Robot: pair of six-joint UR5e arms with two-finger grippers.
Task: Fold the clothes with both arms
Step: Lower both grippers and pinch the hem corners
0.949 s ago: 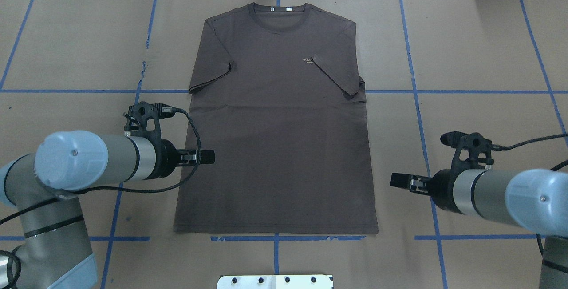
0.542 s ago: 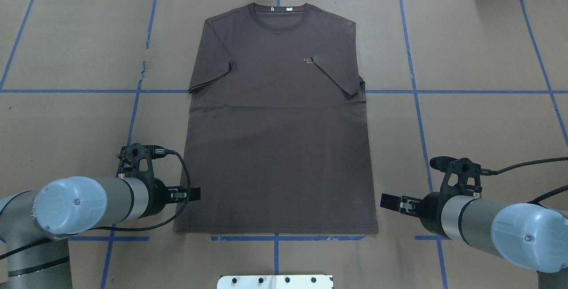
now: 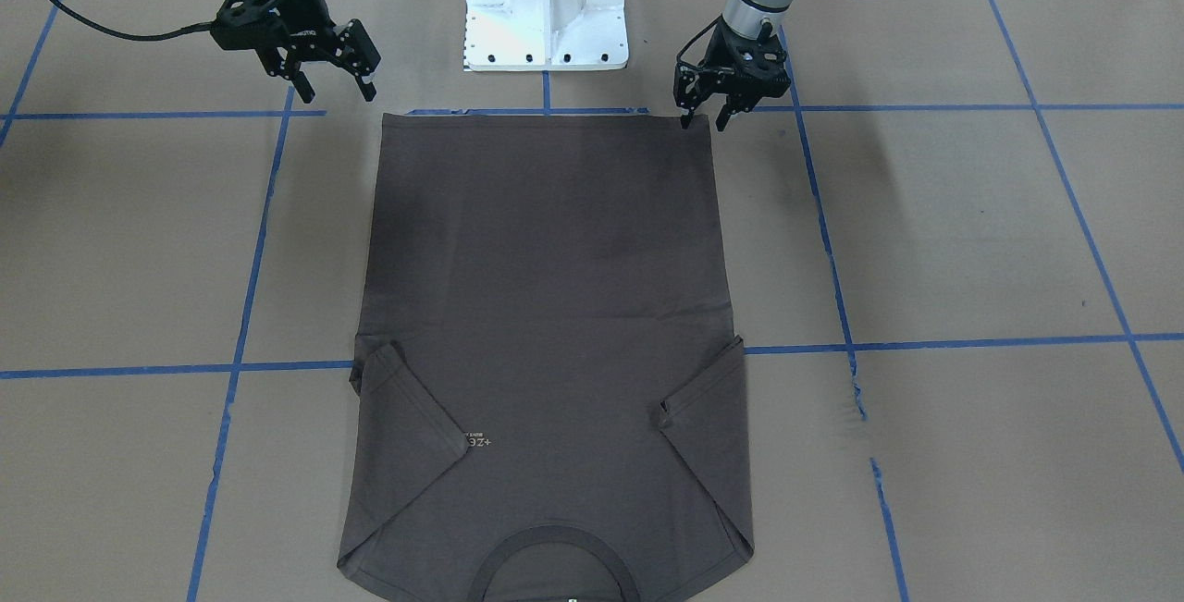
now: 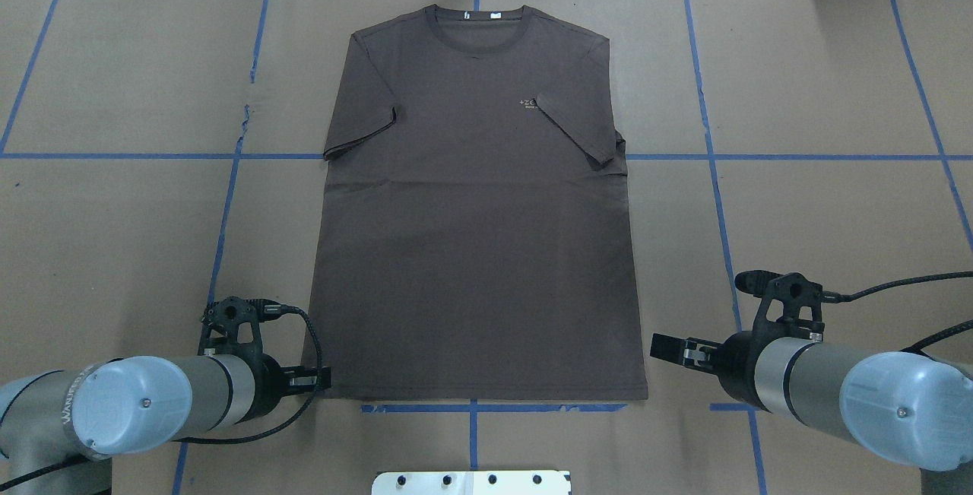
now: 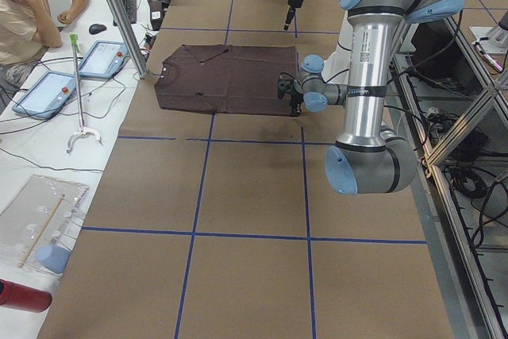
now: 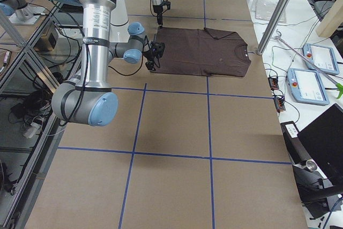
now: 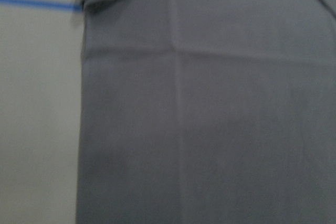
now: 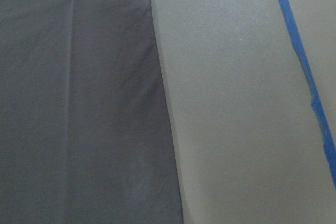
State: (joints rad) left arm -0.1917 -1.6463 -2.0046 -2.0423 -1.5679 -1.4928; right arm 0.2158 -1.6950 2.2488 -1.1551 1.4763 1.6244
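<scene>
Your dark grey-brown short-sleeved T-shirt (image 4: 475,236) lies flat and face up in the middle of the brown paper-covered table (image 4: 821,61). In the overhead view its ribbed neck (image 4: 475,27) is at the top centre and its hem (image 4: 475,396) runs along the blue tape line (image 4: 494,407) at the bottom. Both short sleeves (image 4: 361,122) are folded in over the chest.

In the front-facing view, your black two-finger left gripper (image 3: 703,119) is at the upper right. Its jaws stand apart and its tips are right at the hem corner there, apparently straddling it. I cannot tell whether they touch the cloth. Your black two-finger right gripper (image 3: 335,84) is at the upper left, spread wide and holding nothing. It sits just beside the other hem corner, off the fabric, near the white metal pedestal base (image 3: 546,1).

Judging by how it lies, the shirt is thin, light knit. It should be limp, with no stiffness to carry a fold, so it will sag between your two holds and trail wherever it is not supported.

Take it at the two hem corners and pinch both layers together. A shallow bite could lift only the top layer, or catch the paper beneath. Raise both corners evenly, or the cloth is likely to skew or bunch. The left wrist view is blurred, so trust the fixed views for alignment.
</scene>
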